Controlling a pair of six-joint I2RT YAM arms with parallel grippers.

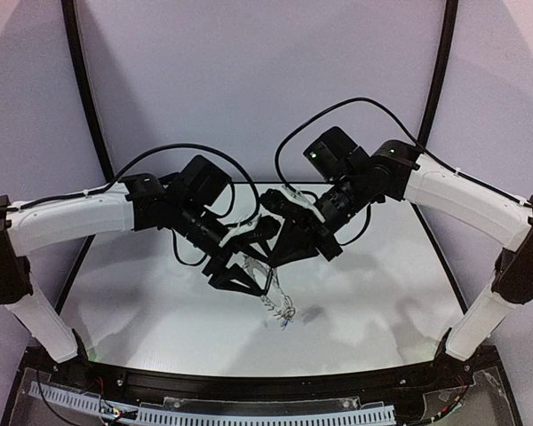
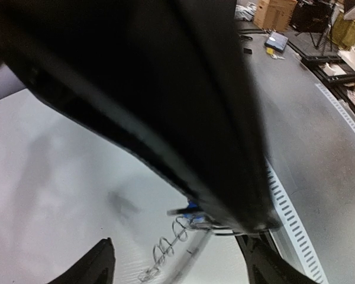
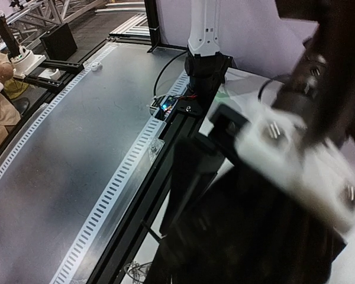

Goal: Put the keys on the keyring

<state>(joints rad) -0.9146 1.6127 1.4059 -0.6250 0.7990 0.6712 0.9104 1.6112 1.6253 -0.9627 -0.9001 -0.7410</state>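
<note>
The keyring hangs in the air between both grippers above the table's middle. It shows as a pale grey band (image 1: pixel 256 266) from above and as a thin grey edge (image 2: pixel 192 257) in the left wrist view. A chain of wire loops (image 1: pixel 278 306) dangles from it, also seen in the left wrist view (image 2: pixel 165 248). The blue-headed key (image 2: pixel 193 208) sits at the chain's end (image 1: pixel 285 323). My right gripper (image 1: pixel 280 253) looks shut on the ring's rim. My left gripper (image 1: pixel 249 282) is open, its fingertips (image 2: pixel 100 263) wide apart either side of the ring. The black-headed key is hidden.
The white table (image 1: pixel 373 302) lies under both arms, its black front rail (image 1: pixel 266 386) near the bases. In the right wrist view the left arm's base (image 3: pixel 206 65) stands at the table edge, and a slotted cable duct (image 3: pixel 115 189) runs along the grey metal tabletop.
</note>
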